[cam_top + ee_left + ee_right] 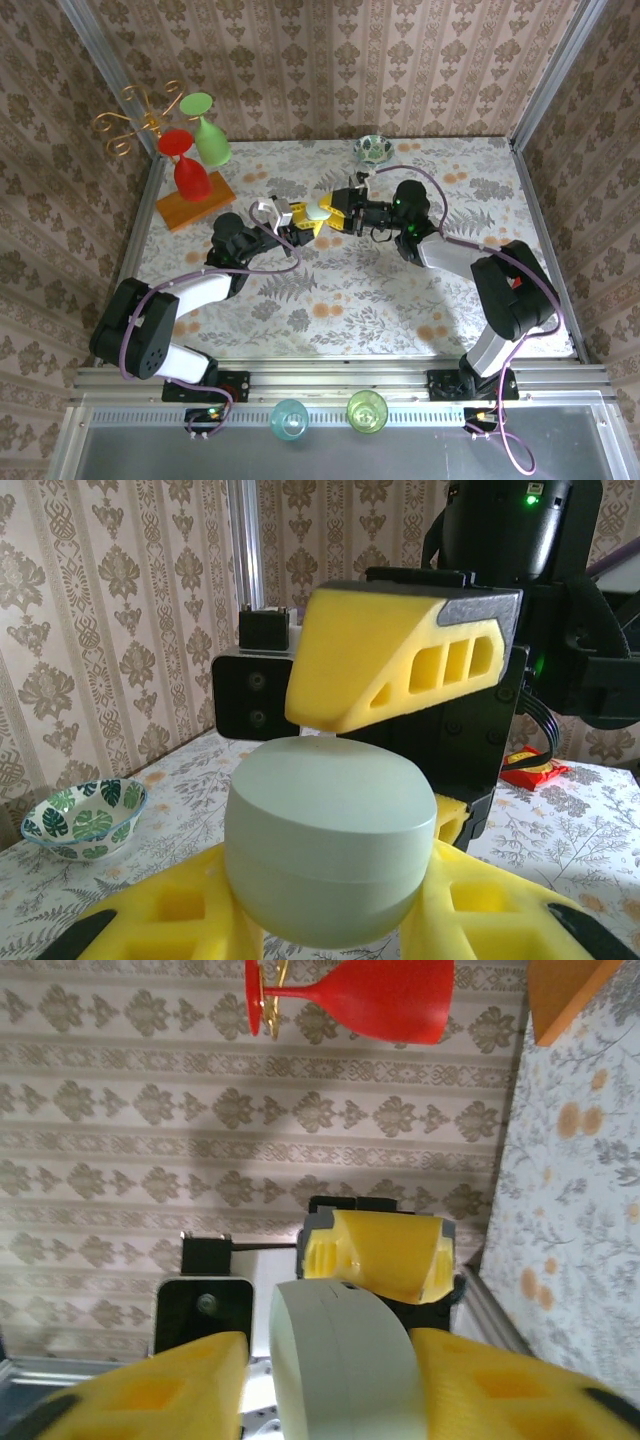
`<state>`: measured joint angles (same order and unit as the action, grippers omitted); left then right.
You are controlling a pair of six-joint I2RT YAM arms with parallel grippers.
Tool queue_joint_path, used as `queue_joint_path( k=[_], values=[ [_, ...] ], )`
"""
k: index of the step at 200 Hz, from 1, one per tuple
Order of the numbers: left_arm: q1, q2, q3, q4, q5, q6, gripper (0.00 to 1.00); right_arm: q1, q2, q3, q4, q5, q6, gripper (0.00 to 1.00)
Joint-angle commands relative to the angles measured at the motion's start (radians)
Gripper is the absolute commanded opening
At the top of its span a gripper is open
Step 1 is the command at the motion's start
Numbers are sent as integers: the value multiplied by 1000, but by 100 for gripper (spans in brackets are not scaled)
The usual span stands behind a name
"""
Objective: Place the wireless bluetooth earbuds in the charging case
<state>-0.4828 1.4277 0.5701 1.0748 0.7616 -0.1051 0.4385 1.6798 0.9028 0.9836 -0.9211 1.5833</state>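
The pale green charging case hangs shut above the middle of the worktop, so its contents are hidden. The left end effector grasps it between yellow fingers. The right end effector straddles it, one finger on the lid; whether it is clenched I cannot tell.

A floral cloth covers the worktop, and damask wallpaper lines the walls. A leaf-patterned bowl sits at the far edge. A red goblet and a green goblet hang inverted on a gold stand. Two tumblers, teal and green, stand by the near rail.
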Motion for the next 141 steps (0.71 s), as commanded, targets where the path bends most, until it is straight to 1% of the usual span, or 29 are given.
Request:
queue_joint_path(
  k=[1, 26, 35, 46, 53, 58, 63, 70, 79, 88, 99, 112, 122, 133, 141],
  values=[
    [-2, -6, 5, 37, -1, -13, 26, 0, 11, -13, 119, -8, 56, 36],
    [-3, -7, -1, 33, -5, -10, 26, -1, 13, -20, 114, -9, 50, 24],
    [-2, -6, -1, 29, -5, -7, 26, -2, 14, -21, 102, -9, 40, 21],
    [-3, -8, -1, 18, -2, -3, 29, -8, 10, -24, 87, -7, 23, 18],
    [-3, -10, -1, 5, -3, 4, 33, -11, 9, -24, 75, -5, 10, 18],
    [-2, -13, -2, -6, -3, 10, 40, -16, 6, -24, 63, -5, -1, 18],
    [-2, -18, -4, -21, -5, 19, 50, -20, 2, -24, 48, -5, -16, 18],
    [-2, -27, -8, -47, -9, 34, 59, -31, -4, -24, 22, -3, -43, 18],
    [-2, -39, -12, -86, -17, 61, 69, -47, -17, -26, -35, 5, -92, 18],
    [-3, -54, -15, -136, -24, 95, 77, -65, -33, -29, -114, 18, -154, 17],
    [-5, -72, -18, -216, -32, 140, 84, -87, -52, -31, -223, 45, -253, 18],
    [-10, -89, -26, -286, -50, 189, 89, -111, -73, -18, -398, 87, -396, 18],
    [-16, -97, -29, -334, -66, 221, 92, -124, -84, -1, -537, 139, -506, 19],
    [-27, -101, -29, -389, -85, 255, 94, -135, -81, 14, -635, 205, -604, 19],
    [-38, -100, -27, -430, -104, 287, 95, -143, -68, 25, -681, 245, -643, 19]
  ],
)
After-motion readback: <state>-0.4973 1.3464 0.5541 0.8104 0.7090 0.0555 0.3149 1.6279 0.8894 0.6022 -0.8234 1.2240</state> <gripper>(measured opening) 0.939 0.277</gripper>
